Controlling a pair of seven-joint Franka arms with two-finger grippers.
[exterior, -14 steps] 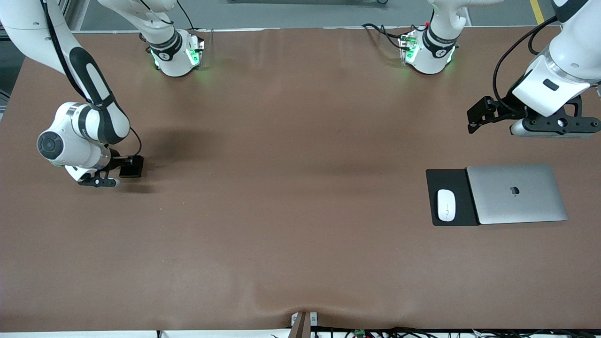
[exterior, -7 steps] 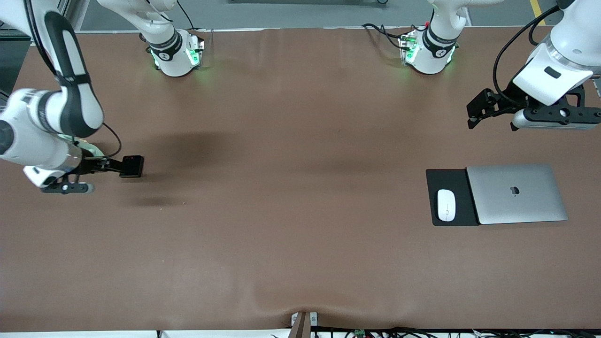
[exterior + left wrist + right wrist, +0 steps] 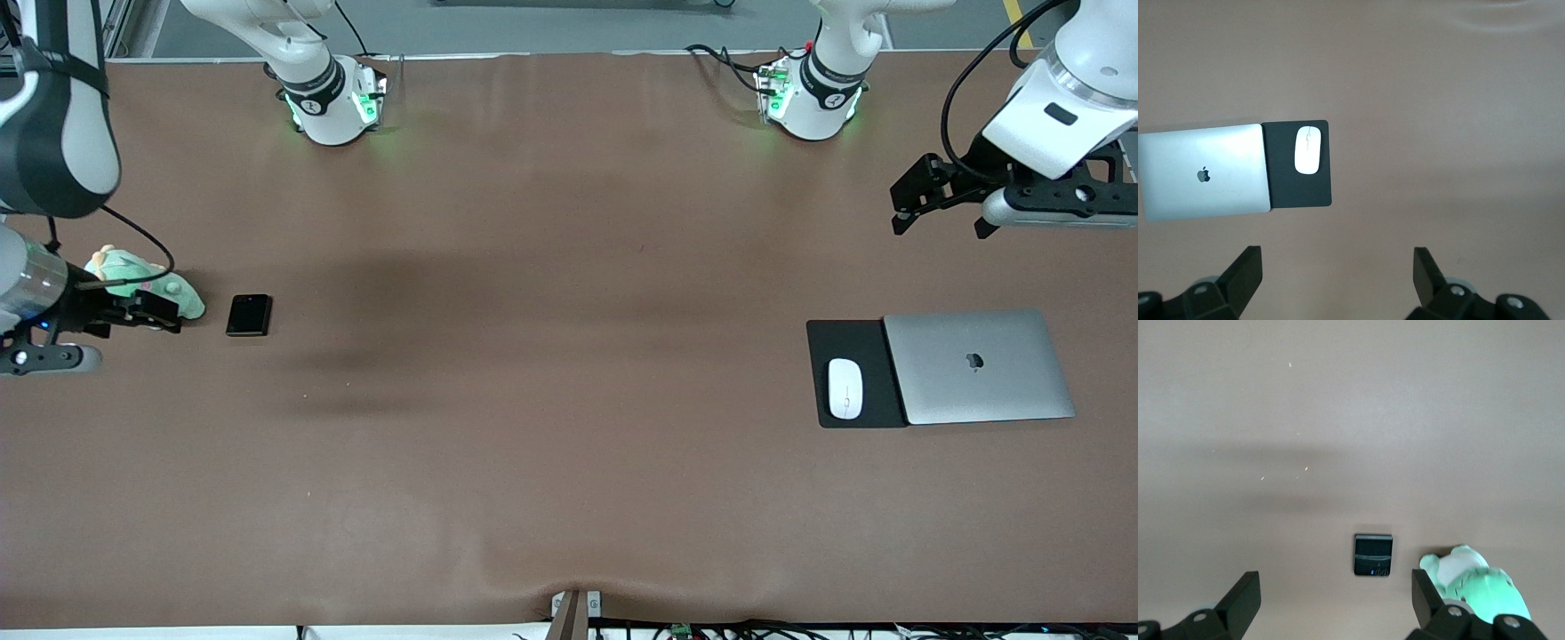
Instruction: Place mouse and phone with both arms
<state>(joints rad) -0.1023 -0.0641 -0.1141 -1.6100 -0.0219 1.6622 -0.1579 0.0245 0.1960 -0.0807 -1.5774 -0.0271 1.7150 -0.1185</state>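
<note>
The right tool (image 3: 133, 311) has pulled back from the phone (image 3: 248, 315) toward its bench end, open and empty, while the left tool (image 3: 933, 191), also open and empty, hangs over bare bench, the mouse (image 3: 845, 388) lying nearer the front camera.

The left gripper (image 3: 1337, 280) hangs over the brown table (image 3: 1458, 100), and its two black fingers (image 3: 1245, 273) stand wide apart with nothing between them. The white mouse (image 3: 1307, 150) lies on a black mouse pad (image 3: 1298, 187). A closed silver laptop (image 3: 1203, 172) touches the pad's edge.

Green plush toy (image 3: 147, 283) partly hidden
</note>
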